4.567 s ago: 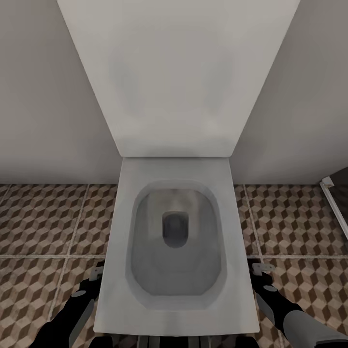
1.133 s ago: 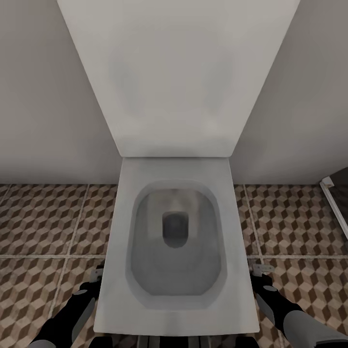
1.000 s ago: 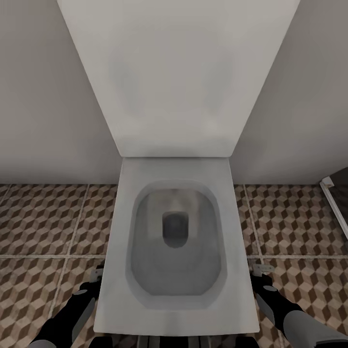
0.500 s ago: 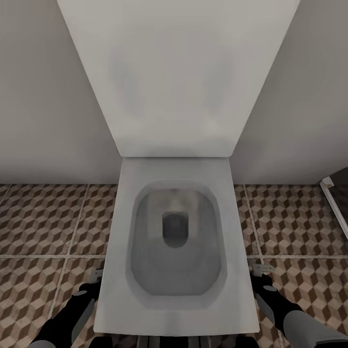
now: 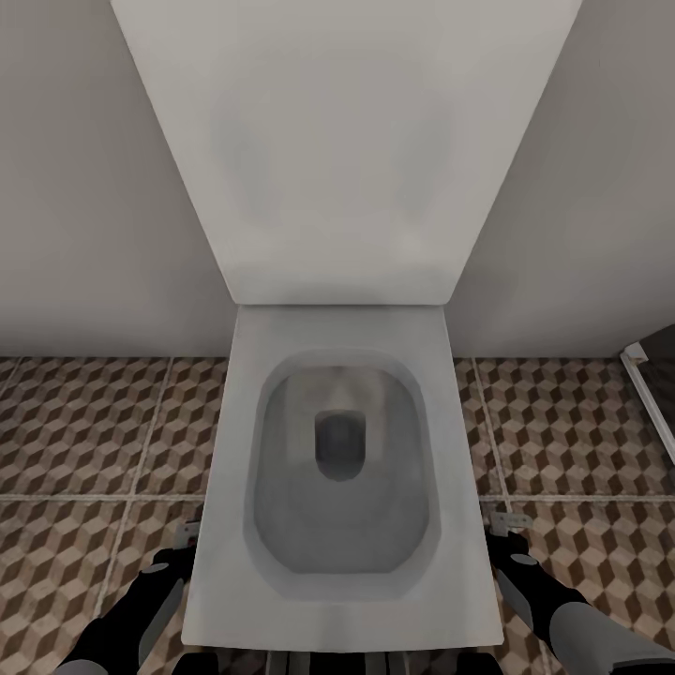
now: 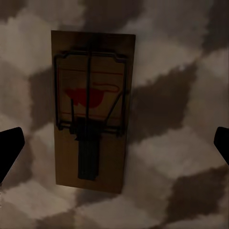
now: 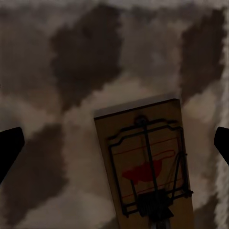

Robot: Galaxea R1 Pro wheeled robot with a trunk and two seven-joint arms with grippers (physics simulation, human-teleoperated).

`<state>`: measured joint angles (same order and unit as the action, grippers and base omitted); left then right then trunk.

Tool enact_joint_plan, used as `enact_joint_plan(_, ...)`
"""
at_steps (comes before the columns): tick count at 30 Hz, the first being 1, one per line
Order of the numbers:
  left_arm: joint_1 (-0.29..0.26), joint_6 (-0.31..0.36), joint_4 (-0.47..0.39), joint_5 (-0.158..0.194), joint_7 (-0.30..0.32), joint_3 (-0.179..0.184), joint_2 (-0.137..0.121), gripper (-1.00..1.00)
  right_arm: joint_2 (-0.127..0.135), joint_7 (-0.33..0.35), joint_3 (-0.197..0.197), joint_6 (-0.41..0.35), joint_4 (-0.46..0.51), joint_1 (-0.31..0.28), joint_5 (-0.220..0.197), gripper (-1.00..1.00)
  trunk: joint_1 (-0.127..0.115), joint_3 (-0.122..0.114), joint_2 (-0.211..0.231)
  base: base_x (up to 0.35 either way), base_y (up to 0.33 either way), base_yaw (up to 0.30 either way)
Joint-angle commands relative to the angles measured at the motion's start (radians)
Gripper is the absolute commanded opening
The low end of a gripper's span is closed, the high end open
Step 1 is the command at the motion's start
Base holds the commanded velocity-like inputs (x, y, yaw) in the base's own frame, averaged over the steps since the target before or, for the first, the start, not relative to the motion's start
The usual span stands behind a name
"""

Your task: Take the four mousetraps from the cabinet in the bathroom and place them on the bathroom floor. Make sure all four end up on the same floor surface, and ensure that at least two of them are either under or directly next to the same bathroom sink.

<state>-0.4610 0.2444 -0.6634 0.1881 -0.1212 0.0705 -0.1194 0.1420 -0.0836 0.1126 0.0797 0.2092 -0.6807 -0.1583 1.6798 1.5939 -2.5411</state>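
Observation:
One mousetrap (image 6: 90, 109), a flat brown wooden slab with a dark wire bar and a red mouse print, lies on the cube-patterned bathroom floor (image 5: 84, 422). My left gripper (image 6: 117, 143) hangs over it, open, its dark fingertips (image 6: 9, 145) wide apart. Another mousetrap (image 7: 145, 162) lies flat on the tiles under my right gripper (image 7: 114, 143), which is also open and holds nothing. In the head view the left gripper (image 5: 187, 536) and the right gripper (image 5: 502, 520) sit low on either side of the toilet. The cabinet and the bathroom sink are out of view.
A white toilet (image 5: 337, 328) with its lid raised stands straight ahead against a pale wall (image 5: 84, 187), and its rim hides part of both grippers. A white-edged dark panel (image 5: 647, 375) stands at the far right. Tiled floor stretches to both sides.

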Motion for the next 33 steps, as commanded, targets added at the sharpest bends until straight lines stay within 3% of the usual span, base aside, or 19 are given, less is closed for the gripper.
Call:
enact_joint_plan(1,0.0,0.004,-0.003,0.01,-0.009,0.007,-0.002,1.0,0.001,-0.004,0.009,0.004,-0.001,0.0,-0.01,1.0,0.0,0.001,0.0,0.0,0.0,0.0)
enact_joint_plan(20,0.001,0.003,-0.016,0.009,-0.008,0.008,-0.005,1.0,0.0,-0.004,0.009,0.011,-0.001,0.0,-0.011,1.0,0.0,0.001,0.0,-0.012,0.0,0.0)
enact_joint_plan(33,0.001,0.004,-0.051,0.01,-0.008,0.006,-0.006,1.0,0.0,-0.004,0.009,0.015,0.0,0.0,-0.01,1.0,0.0,0.001,0.0,-0.28,0.0,0.0)
